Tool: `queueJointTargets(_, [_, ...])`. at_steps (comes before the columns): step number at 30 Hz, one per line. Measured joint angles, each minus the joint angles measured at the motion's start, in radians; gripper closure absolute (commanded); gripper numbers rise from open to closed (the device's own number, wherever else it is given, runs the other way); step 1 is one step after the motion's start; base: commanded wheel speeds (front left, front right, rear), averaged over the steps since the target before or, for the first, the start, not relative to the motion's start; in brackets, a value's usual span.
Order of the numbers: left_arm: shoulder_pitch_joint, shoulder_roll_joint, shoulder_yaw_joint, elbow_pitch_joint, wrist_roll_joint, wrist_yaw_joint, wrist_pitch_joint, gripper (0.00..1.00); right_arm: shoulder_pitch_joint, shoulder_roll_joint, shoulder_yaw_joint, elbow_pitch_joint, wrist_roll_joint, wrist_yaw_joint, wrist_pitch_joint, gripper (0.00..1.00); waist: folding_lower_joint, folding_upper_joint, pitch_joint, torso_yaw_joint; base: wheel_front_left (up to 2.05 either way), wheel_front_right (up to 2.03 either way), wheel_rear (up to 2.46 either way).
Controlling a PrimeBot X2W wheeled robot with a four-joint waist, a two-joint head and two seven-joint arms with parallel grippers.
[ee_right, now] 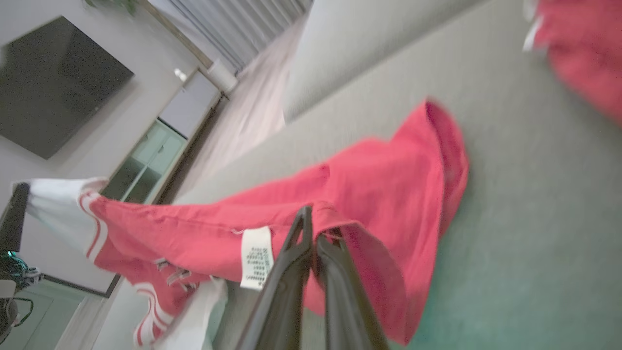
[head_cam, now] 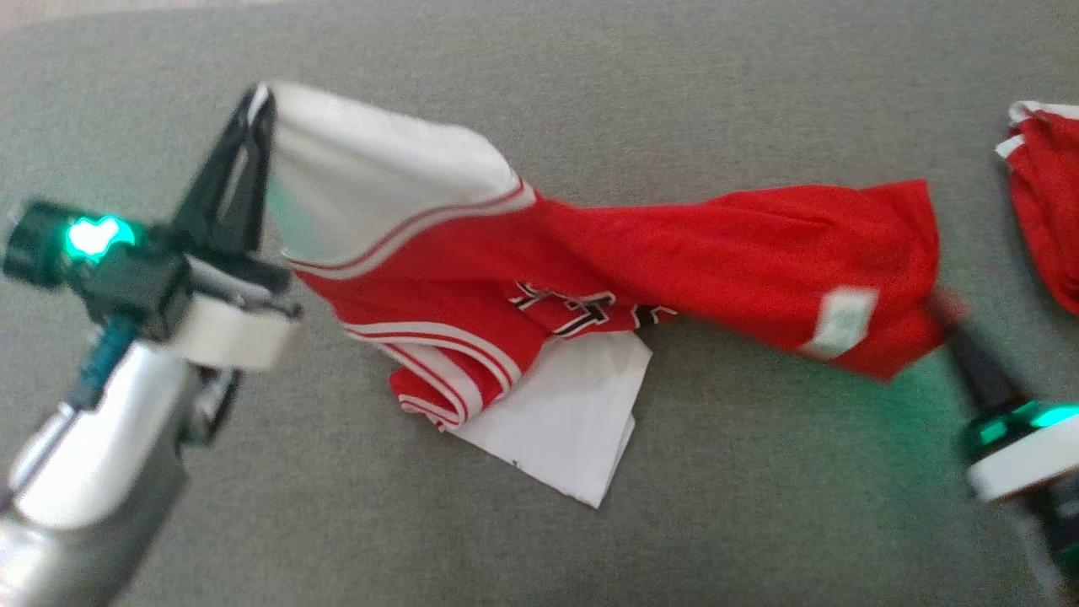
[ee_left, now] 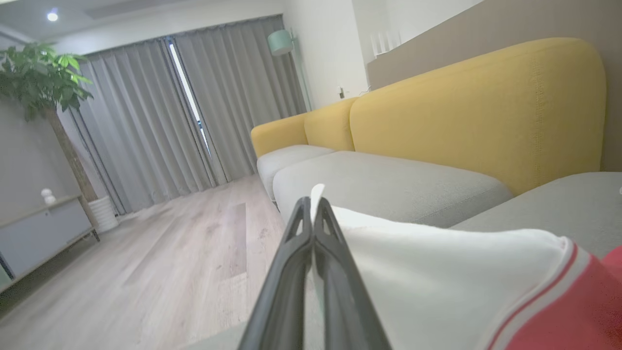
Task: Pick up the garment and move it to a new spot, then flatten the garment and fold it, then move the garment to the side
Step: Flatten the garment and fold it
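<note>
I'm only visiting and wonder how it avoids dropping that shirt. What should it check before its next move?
1. Left gripper shut on the white end of the garment: ok.
2. Right gripper shut on the red end beside the label: ok.
3. Garment spread flat between them: not ok, it is twisted and its middle sags.
4. Bare seat in front to lay it on: ok.
5. Other red garment lying apart: ok.
6. Grip firm enough for a pull: cannot tell.
</note>
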Motion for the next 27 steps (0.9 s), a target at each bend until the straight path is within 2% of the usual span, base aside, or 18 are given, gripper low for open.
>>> queueJointTargets(3, [-0.117, 0.036, -0.001, -0.003, 0.029, -0.045, 0.033, 1.00, -0.037, -0.101, -0.114, -0.080, 0.012, 0.000, 0.014, 1.00, -0.0001, 0.0000, -0.008, -0.019, 0.00, 0.00, 0.00])
queueJointTargets(6, [-0.315, 0.032, -0.002, 0.010, 0.035, -0.118, 0.067, 1.00, -0.200, -0.186, -0.196, -0.101, 0.000, 0.000, 0.087, 1.00, -0.0001, 0.0000, 0.008, -0.034, 0.00, 0.00, 0.00])
queueJointTargets(8, [-0.473, 0.011, -0.001, 0.074, 0.041, -0.165, 0.080, 1.00, -0.377, -0.189, -0.232, -0.078, 0.008, 0.000, 0.136, 1.00, 0.0000, 0.0000, 0.033, -0.038, 0.00, 0.00, 0.00])
queueJointTargets(11, [-0.696, -0.035, 0.003, 0.221, 0.053, -0.210, 0.079, 1.00, -0.652, -0.187, -0.216, 0.001, -0.037, 0.000, 0.203, 1.00, 0.0002, 0.0000, 0.085, -0.041, 0.00, 0.00, 0.00])
queueJointTargets(14, [-0.894, -0.067, 0.006, 0.373, 0.108, -0.211, 0.060, 1.00, -0.909, -0.157, -0.169, 0.098, -0.112, 0.000, 0.219, 1.00, 0.0004, -0.0001, 0.145, -0.046, 0.00, 0.00, 0.00])
queueJointTargets(17, [-1.048, -0.098, 0.034, 0.490, 0.159, -0.168, 0.019, 1.00, -1.109, -0.115, -0.110, 0.202, -0.189, 0.000, 0.163, 1.00, 0.0006, -0.0001, 0.196, -0.053, 0.00, 0.00, 0.00])
queueJointTargets(23, [-1.175, -0.138, 0.089, 0.531, 0.159, -0.154, -0.003, 1.00, -1.251, -0.106, -0.024, 0.303, -0.235, 0.000, 0.046, 1.00, 0.0004, -0.0001, 0.247, -0.060, 0.00, 0.00, 0.00])
queueJointTargets(27, [-1.151, -0.154, 0.108, 0.469, 0.155, -0.203, -0.007, 1.00, -1.262, -0.128, 0.050, 0.344, -0.213, 0.000, -0.015, 1.00, 0.0001, -0.0001, 0.276, -0.048, 0.00, 0.00, 0.00])
